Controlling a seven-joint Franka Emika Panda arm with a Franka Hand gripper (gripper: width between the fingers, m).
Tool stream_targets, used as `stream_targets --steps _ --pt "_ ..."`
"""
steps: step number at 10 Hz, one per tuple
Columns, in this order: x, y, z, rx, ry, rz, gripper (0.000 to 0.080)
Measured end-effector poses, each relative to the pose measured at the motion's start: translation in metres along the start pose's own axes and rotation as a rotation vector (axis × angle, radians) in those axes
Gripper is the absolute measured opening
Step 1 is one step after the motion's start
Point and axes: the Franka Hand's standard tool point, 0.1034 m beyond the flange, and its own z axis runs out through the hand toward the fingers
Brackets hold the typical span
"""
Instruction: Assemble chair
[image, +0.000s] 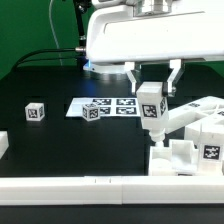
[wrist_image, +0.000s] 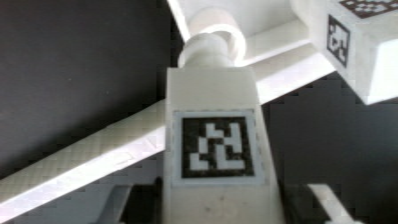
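The gripper (image: 154, 90) is seen over the black bench (image: 50, 150), toward the exterior view's right. Its fingers (image: 133, 80) are partly closed, and a white bar (image: 152, 108) with a black-and-white tag is seen standing upright between them. In the wrist view the bar is seen gripped between the fingers.

Just under the bar, a group of white chair parts (image: 190, 140) is seen by the exterior view's right edge. It cannot be told if the bar is touching them. In the wrist view a round peg (wrist_image: 214, 40) is seen at the far end of the bar.

A small tagged cube (image: 36, 111) is seen alone toward the exterior view's left. A second tagged cube (image: 95, 110) is seen on the near edge of the flat marker board (image: 120, 103). A long white border rail (image: 80, 185) is laid along the front of the bench.
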Motion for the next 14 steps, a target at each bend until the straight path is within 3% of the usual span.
stream_targets --steps 6,7,9,14 --pt "-0.004 0.001 0.004 -0.006 -0.004 -0.003 0.0284" --pt "-0.006 -0.002 0.008 -0.009 -0.005 -0.012 0.0284" --pt "-0.006 -0.025 0.018 -0.021 0.025 -0.075 0.0284" --pt "-0.005 -0.024 0.018 -0.032 0.033 -0.089 0.0284"
